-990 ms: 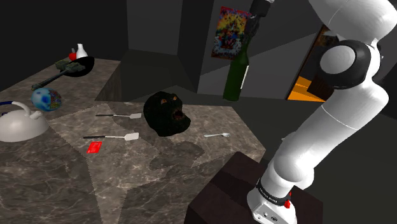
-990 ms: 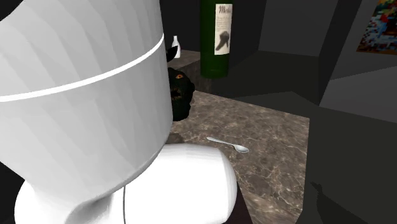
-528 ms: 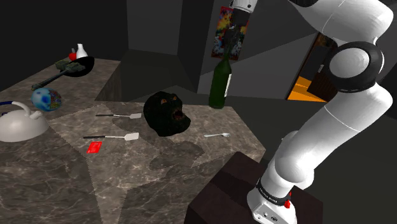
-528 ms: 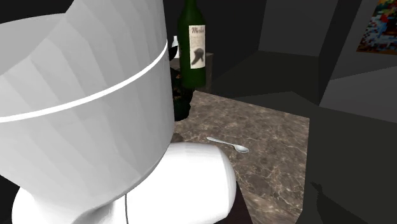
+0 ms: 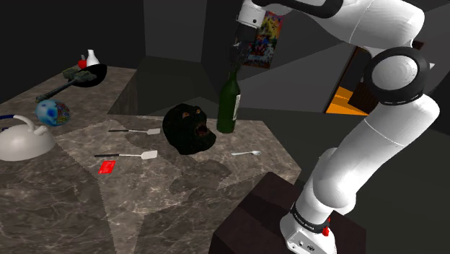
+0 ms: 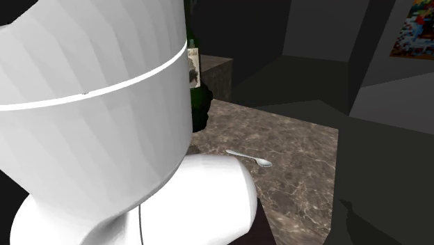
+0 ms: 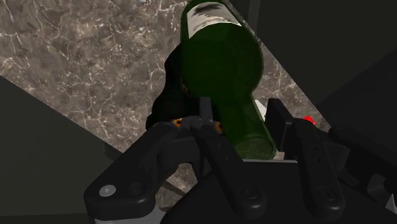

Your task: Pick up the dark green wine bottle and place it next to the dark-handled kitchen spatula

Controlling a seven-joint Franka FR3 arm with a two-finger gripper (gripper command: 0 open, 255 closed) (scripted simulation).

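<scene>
I have the pincer (image 7: 245, 121) clamped on the neck of the green bottle (image 5: 228, 107), hanging upright beside the black mask (image 5: 189, 130), seemingly clear of the desk (image 5: 180, 191); pickup done, the carry to the far-off spatula (image 5: 127, 155) remains.

Green bottle (image 5: 228, 110), perhaps aloft, under gripper (image 5: 235, 60)

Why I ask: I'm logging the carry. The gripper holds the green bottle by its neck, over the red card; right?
Not quite. The gripper holds the green bottle by its neck, but beside the black mask, not over the red card, which lies well toward the shoulder view's left. The shoulder view shows it.
</scene>
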